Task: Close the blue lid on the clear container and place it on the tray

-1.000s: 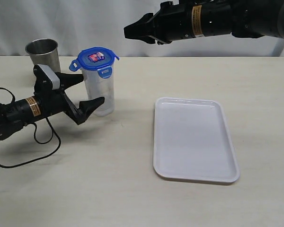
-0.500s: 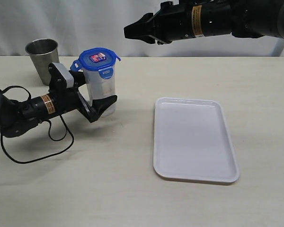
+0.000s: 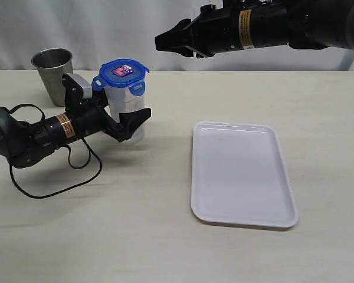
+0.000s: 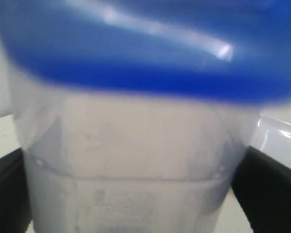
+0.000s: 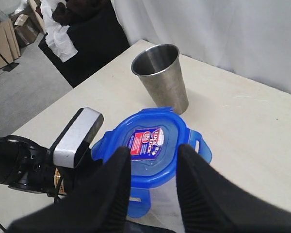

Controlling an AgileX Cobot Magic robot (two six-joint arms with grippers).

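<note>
The clear container stands upright on the table left of centre, and the blue lid rests on its rim with flaps sticking out. My left gripper is open, one finger in front of the container and the other behind it. In the left wrist view the container fills the frame under the lid, with black fingers at both sides. My right gripper hovers high above and to the right, open and empty. Below its fingers lies the lid. The white tray lies to the right.
A grey steel cup stands behind and left of the container, also in the right wrist view. The left arm's black cable loops on the table. A white curtain backs the table's far edge.
My left gripper has slid forward to the right, from beside the container to straddling it with open fingers. The right arm, the container and the tray have stayed put.
</note>
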